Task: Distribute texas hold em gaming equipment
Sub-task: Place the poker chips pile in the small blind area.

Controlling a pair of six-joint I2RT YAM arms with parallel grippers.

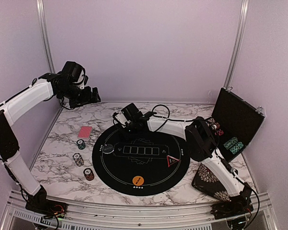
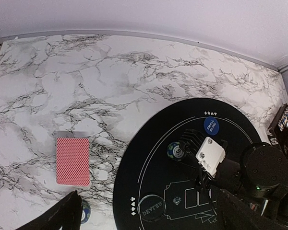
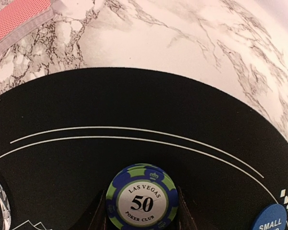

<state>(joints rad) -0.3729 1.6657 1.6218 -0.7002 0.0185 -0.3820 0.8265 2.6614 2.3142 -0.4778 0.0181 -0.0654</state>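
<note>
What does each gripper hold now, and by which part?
The right gripper pinches the blue-green 50 chip by its opposite edges, on the black mat. The left gripper is open and empty.

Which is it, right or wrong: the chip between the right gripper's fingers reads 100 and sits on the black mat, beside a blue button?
Wrong in one point. The chip reads 50, not 100; the right wrist view shows it. The rest stands: it is between the right gripper's fingers, on the black mat, with the blue button beside it.
</note>
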